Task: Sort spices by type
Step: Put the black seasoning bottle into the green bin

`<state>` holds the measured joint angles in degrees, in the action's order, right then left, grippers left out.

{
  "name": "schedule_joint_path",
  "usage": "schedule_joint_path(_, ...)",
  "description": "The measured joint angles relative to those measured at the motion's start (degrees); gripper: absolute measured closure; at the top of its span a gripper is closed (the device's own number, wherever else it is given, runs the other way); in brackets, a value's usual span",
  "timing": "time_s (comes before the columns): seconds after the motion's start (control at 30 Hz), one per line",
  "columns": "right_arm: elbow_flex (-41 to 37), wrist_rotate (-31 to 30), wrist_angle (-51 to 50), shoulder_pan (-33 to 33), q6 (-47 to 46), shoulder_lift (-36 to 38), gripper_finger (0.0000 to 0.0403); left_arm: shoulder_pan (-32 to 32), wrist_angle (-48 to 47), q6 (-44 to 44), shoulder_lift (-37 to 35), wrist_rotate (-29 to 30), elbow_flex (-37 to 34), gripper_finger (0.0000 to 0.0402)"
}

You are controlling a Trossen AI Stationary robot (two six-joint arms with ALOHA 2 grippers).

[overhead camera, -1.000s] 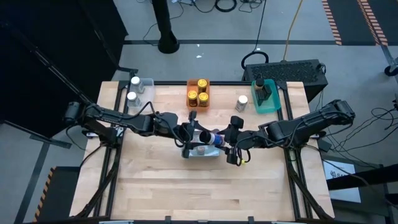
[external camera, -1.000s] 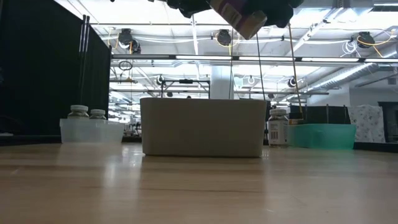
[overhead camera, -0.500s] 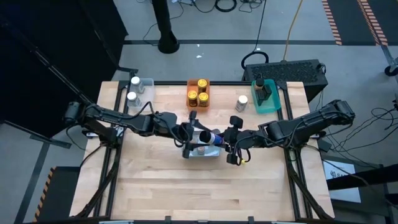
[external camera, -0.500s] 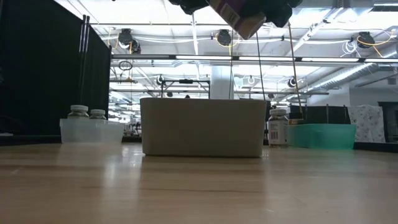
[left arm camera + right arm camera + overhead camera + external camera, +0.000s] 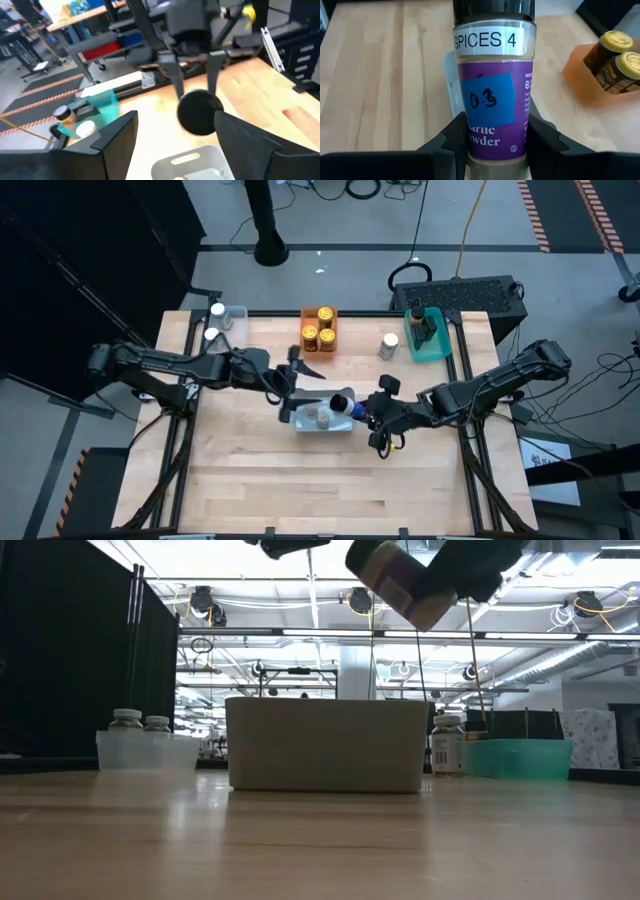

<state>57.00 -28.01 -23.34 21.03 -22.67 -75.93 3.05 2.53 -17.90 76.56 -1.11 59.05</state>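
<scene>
A spice jar point(image 5: 492, 95) with a purple label and a black lid point(image 5: 200, 112) hangs over the white bin point(image 5: 322, 425) at mid-table, my right gripper point(image 5: 368, 410) shut on it. Its lid end points toward the table's left. Another white-lidded jar point(image 5: 323, 416) stands inside the white bin. My left gripper point(image 5: 298, 388) is open just left of the held jar, its fingers point(image 5: 117, 140) apart with nothing between them. My right gripper pinches the lower part of the jar point(image 5: 495, 150), over the lower part of its purple label, between its two fingers point(image 5: 451, 142). It comes from the table's right, slanting down, along the jar. The jar is lifted clear above the white bin and tilted point(image 5: 400, 585), lid end away from the gripper.
At the table's far edge stand a clear bin point(image 5: 232, 315) with two white-lidded jars, an orange bin point(image 5: 319, 332) with gold-lidded jars and a teal bin point(image 5: 428, 338) with a dark jar. A single white-lidded jar point(image 5: 389, 345) stands beside the teal bin. The near half is bare wood.
My left gripper has drawn back from the jar's lid end toward the table's left edge and no longer touches the jar. The jar stays with my right gripper, has shifted a little toward the right and sits more tilted than before.
</scene>
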Motion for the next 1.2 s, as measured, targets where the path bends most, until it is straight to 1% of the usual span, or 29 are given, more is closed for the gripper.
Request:
schedule_joint_path(0.13,-6.1,-7.1,11.4,3.2,-1.1,0.5,0.0276,-0.4,0.5,1.1,-2.3,0.1,-2.9,0.0132)
schedule_joint_path(0.23,-11.3,-12.6,24.0,5.9,1.6,0.5,0.0276,-0.1,6.3,3.3,-2.5,-0.9,-7.4,0.0132)
schedule_joint_path(0.3,-14.8,-15.8,34.1,7.6,4.7,0.5,0.0276,0.4,12.5,4.9,-2.5,-2.3,-10.8,0.0132)
schedule_joint_path(0.37,-17.9,-18.0,44.5,9.0,9.7,0.2,0.0276,1.1,20.2,6.0,-2.5,-4.8,-14.2,0.0132)
schedule_joint_path(0.43,-20.0,-18.6,54.2,9.7,15.3,-0.6,0.0276,1.7,28.3,7.1,-2.1,-7.9,-16.9,0.0132)
schedule_joint_path(0.5,-20.6,-18.7,59.9,9.8,19.7,-1.7,0.0276,2.1,34.8,7.1,-1.5,-9.2,-18.8,0.0132)
schedule_joint_path(0.63,-19.7,-18.3,64.8,8.8,26.4,-4.7,0.0276,2.6,39.9,7.1,0.9,-9.2,-18.8,0.0132)
schedule_joint_path(0.83,-17.7,-18.3,68.2,7.7,32.0,-7.4,0.0276,2.7,45.9,7.1,6.4,-9.2,-17.1,0.0132)
schedule_joint_path(1.07,-16.6,-18.3,68.2,7.4,34.0,-7.7,0.0277,2.7,50.3,9.1,13.2,-9.2,-13.7,0.0132)
schedule_joint_path(1.2,-16.7,-18.1,67.9,7.4,34.0,-7.7,0.0277,2.7,50.2,9.1,16.9,-9.2,-10.4,0.0132)
